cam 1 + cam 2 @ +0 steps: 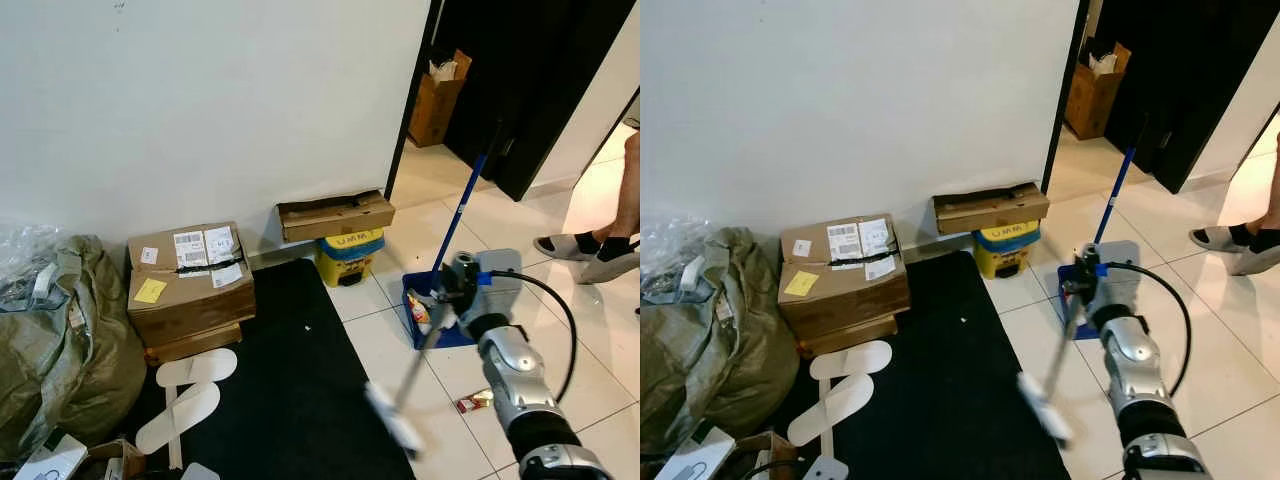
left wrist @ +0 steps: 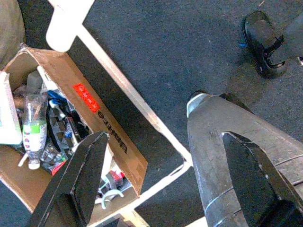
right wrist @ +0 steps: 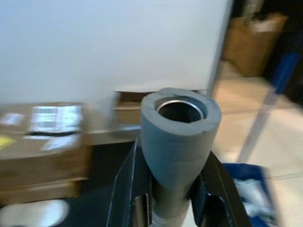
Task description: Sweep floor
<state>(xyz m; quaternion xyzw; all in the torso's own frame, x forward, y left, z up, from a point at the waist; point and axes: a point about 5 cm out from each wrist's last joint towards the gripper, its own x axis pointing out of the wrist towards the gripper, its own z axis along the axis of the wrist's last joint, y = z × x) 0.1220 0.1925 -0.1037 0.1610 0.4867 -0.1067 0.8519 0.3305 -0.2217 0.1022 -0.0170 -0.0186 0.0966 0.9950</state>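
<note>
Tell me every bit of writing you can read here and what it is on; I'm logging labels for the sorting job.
Yellow bin under the flat carton: dark lettering across its front, too blurred to read.
Stacked cardboard boxes by the wall: white shipping labels, print too small to read.
Yellow sticky note on the same boxes: nothing legible.
Open cardboard box in the left wrist view: red sticker and dark printed lettering, both unreadable.

The right gripper (image 3: 171,198) clamps a grey broom handle (image 3: 180,137) at frame centre; blurred cardboard boxes (image 3: 42,142) sit lower left
</note>
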